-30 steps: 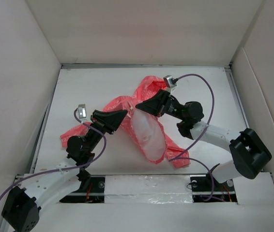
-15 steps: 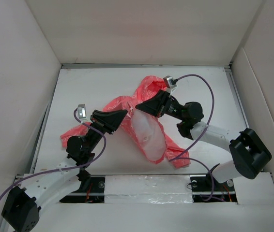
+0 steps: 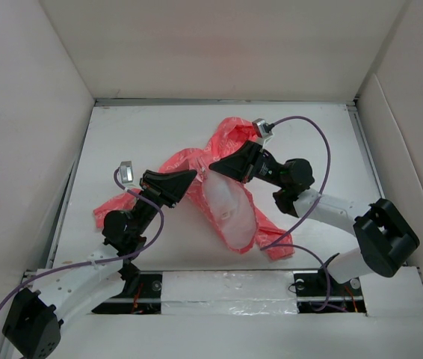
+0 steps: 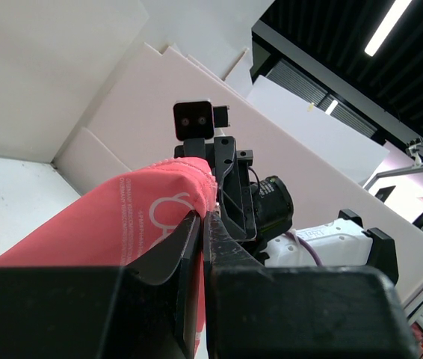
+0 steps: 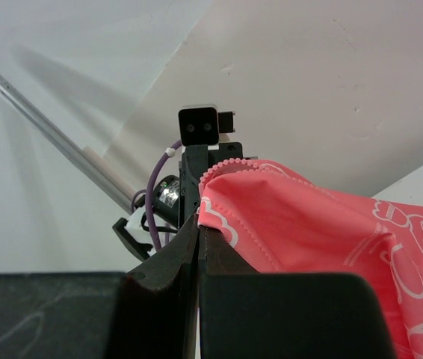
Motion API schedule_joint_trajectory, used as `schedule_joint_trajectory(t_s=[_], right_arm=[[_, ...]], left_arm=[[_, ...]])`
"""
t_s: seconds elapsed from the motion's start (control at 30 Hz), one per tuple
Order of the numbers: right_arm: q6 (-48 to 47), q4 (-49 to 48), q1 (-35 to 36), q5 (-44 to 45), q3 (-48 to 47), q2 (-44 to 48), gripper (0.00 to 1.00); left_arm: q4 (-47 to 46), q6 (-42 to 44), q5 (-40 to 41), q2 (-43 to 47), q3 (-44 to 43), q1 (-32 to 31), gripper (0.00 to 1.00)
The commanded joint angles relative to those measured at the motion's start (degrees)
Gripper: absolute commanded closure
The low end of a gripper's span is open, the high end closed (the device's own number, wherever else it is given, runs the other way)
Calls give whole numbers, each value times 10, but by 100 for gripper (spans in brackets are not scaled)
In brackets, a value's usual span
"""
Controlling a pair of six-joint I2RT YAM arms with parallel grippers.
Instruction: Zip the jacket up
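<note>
The coral-pink jacket [image 3: 226, 138] lies crumpled across the middle of the table, its pale whitish lining [image 3: 226, 209] facing up between the two arms. My left gripper [image 3: 195, 174] is shut on the jacket's edge from the left; in the left wrist view pink fabric with white print [image 4: 133, 217] rises out of the shut jaws [image 4: 202, 224]. My right gripper [image 3: 211, 163] is shut on the opposite edge; the right wrist view shows the zipper teeth [image 5: 230, 163] along that edge just above the jaws [image 5: 198, 224]. The two grippers face each other, tips a short gap apart.
White walls [image 3: 32, 90] enclose the table on the left, back and right. Purple cables [image 3: 323, 149] loop over both arms. One sleeve [image 3: 110, 206] trails toward the left arm, another part [image 3: 275, 247] toward the near right.
</note>
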State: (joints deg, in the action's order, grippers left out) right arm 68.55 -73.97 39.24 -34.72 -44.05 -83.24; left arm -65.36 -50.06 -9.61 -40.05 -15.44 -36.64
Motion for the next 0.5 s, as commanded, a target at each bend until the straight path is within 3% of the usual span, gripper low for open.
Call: schedule_joint_trajectory(t_s=[0.0,0.47], right_arm=[[-14,-88,7,5,-3,19,100],[-29,-82,7,10,-4,31,100]], left_arm=[[-66,-7,-8,2,1,-2,100],[-64,-9,-4,3,7,-2,100]])
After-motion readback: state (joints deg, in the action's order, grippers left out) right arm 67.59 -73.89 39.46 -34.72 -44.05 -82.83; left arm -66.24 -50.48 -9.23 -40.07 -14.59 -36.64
